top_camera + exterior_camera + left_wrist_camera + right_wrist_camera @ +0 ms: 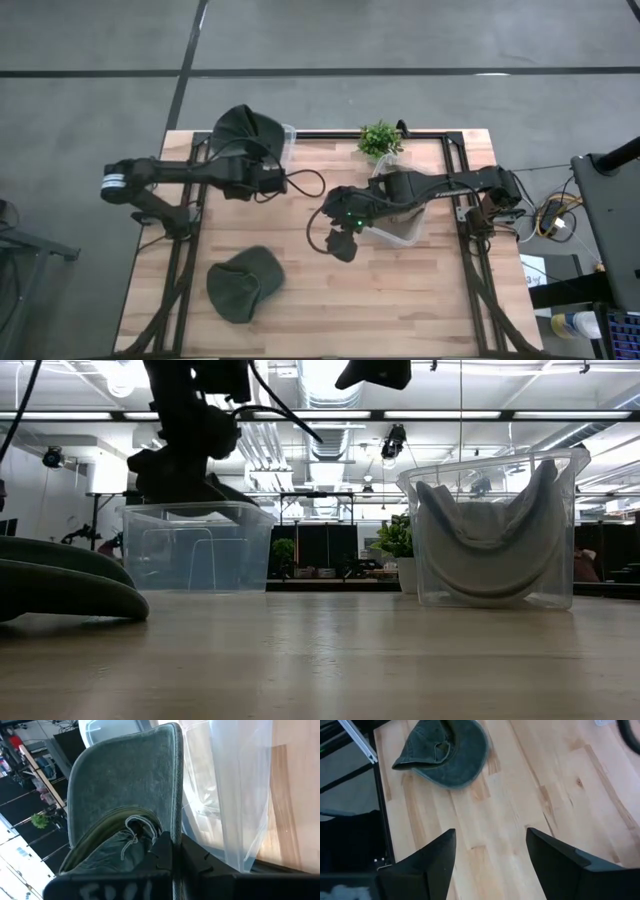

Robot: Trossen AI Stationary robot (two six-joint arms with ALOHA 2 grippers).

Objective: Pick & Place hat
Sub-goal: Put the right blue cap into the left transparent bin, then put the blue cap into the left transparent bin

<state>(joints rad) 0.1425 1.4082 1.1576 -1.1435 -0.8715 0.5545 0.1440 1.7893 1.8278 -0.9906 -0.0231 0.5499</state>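
Note:
One dark green hat (245, 283) lies flat on the near left of the table, also seen in the low view (60, 588) and the right wrist view (447, 750). A second dark green hat (243, 130) is held up by my left gripper (262, 180) at the far left, over and beside a clear bin (287, 140). My right gripper (490, 855) hangs open over bare wood at the table's middle (340, 240), right of the lying hat and apart from it. A third, paler hat (490, 545) sits curled inside the other clear bin (490, 530). My left gripper is shut on the held hat where the brim (167, 827) meets the crown, pinching it between the two fingers (162, 852). The brim stands up beyond the fingers, and the crown with its cord (132, 827) bunches beside them. The hat is lifted clear of the table.
A small potted plant (380, 138) stands at the far edge, between the bins. The second clear bin (400, 220) sits under my right arm, right of centre. The left bin's thin wall (235, 795) is close beside my left gripper. Bare wood lies along the near middle and right (400, 300).

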